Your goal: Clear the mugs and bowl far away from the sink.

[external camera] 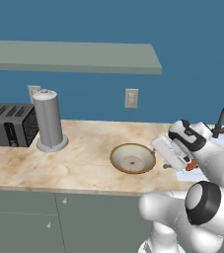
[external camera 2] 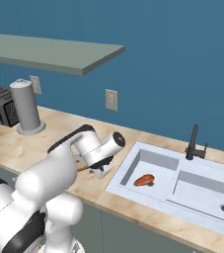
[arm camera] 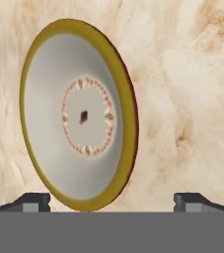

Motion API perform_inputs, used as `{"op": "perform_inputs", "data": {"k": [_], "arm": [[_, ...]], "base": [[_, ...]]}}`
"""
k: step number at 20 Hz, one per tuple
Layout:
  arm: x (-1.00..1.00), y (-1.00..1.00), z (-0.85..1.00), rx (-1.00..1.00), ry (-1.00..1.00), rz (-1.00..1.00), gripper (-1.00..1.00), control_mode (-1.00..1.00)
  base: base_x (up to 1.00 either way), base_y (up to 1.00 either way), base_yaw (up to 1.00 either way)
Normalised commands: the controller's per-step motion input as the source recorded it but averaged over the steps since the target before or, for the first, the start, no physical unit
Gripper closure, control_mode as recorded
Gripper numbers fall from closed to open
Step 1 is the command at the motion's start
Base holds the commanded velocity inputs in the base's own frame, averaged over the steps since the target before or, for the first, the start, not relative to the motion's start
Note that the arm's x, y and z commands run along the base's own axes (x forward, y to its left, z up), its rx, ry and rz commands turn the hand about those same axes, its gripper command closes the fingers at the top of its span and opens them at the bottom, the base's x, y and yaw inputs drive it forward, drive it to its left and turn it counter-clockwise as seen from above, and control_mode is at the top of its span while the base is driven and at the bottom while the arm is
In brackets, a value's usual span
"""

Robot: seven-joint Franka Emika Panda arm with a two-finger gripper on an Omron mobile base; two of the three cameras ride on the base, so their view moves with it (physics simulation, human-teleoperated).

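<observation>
Centrally, the bowl (external camera: pixel 132 158) is seen resting upright on the marble counter (external camera: pixel 79 163), between the paper-towel holder (external camera: pixel 49 121) at its 10 o'clock and the sink (external camera 2: pixel 182 180) at its 3 o'clock in the left base view. No mugs can be made out in these views. In the hand view the bowl (arm camera: pixel 79 113) is shown from above, its tan-gold rim (arm camera: pixel 128 113) reaching down between the two dark fingertips (arm camera: pixel 32 201); the gripper (arm camera: pixel 111 202) is held with its jaws spread wide and nothing is clasped.

Since the bowl lies close beside the sink, the step in hand is judged to be an approach for grasping the bowl. A good grasp would be taken on the rim rather than across the full width (the bowl looks too broad to be spanned). One finger should be brought inside the wall and the other outside, at the rim's 3 o'clock in the hand view, and the hand lowered until the wall sits deep between the pads before closing. A shallow pinch on the sloping wall is likely to slip or tip the bowl.

Outward, a toaster (external camera: pixel 10 123) stands at 9 o'clock, the black faucet (external camera 2: pixel 195 143) rises behind the basins, and a reddish-orange object (external camera 2: pixel 144 180) lies in the near basin.
</observation>
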Motion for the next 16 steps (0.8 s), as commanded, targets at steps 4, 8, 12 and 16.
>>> {"op": "perform_inputs", "data": {"k": [4, 8, 12, 16], "arm": [[0.3, 0.0, -0.2, -0.03, -0.05, 0.0, -1.0, -1.0], [0.36, 0.05, -0.23, -0.04, -0.04, 0.0, -1.0, -1.0], [0.29, 0.01, -0.26, -0.01, -0.01, 0.0, -1.0, -1.0], [0.19, 0.0, -0.22, 0.0, 0.0, 0.0, -1.0, -1.0]], "base": [[0.0, 0.0, 0.0], [0.0, 0.0, 0.0], [0.0, 0.0, 0.0], [0.0, 0.0, 0.0]]}}
